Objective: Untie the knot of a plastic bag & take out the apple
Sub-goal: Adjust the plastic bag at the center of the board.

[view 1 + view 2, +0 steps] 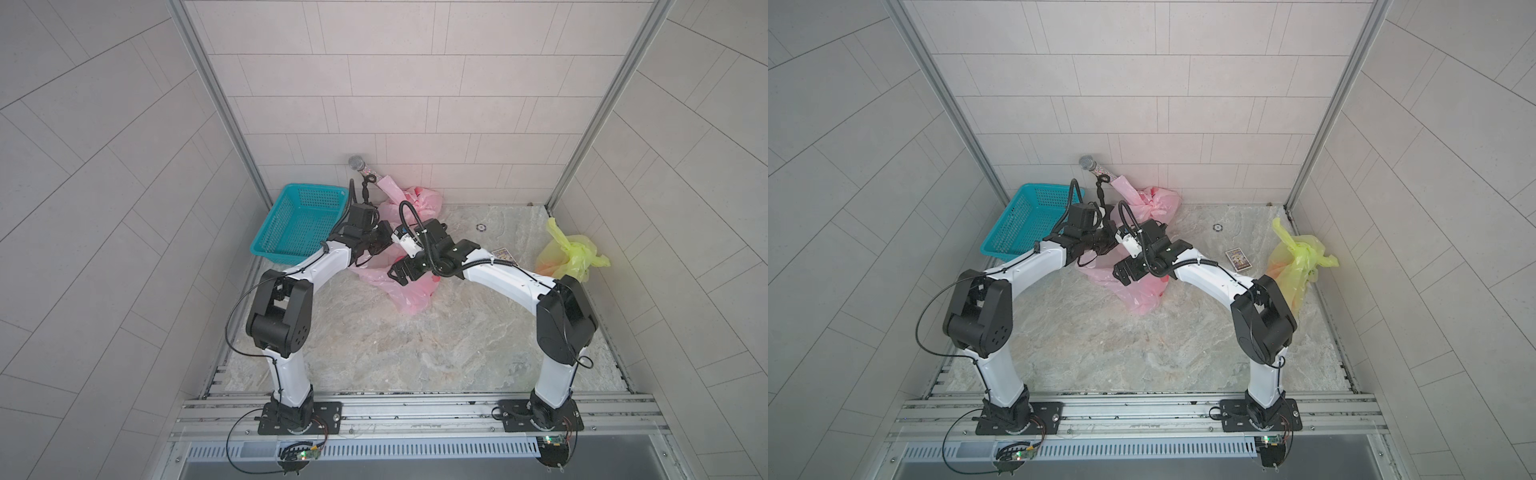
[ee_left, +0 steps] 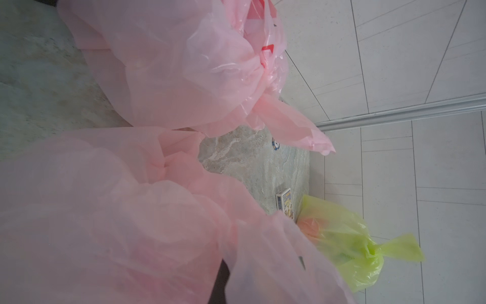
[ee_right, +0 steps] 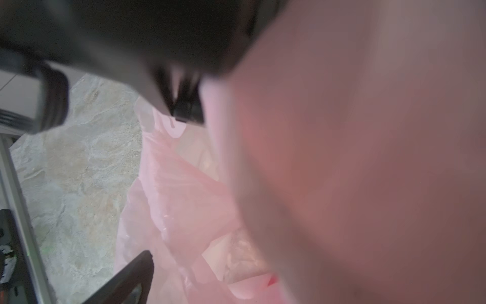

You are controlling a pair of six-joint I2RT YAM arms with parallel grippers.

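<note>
**Pink bag (image 1: 409,297) pinched, apple not out yet**

Your pink bag lies in the middle of the counter (image 1: 374,353), right under both arms. Your left gripper (image 3: 188,113) has its jaws clenched. In the right wrist view it looks to be pinching a thin edge of that bag. Your right gripper (image 1: 397,276) sits just above the bag, jaws spread wide, with nothing in them.

You can't see the apple anywhere. It is most likely inside the bag, hidden by the film. No knot shows from here, but I think you are still at the step of working the knot loose.

Next, hold the left pinch tight and work the knot loose so the mouth gapes. Then slide the right jaws in, find the round lump, and squeeze gently.
</note>
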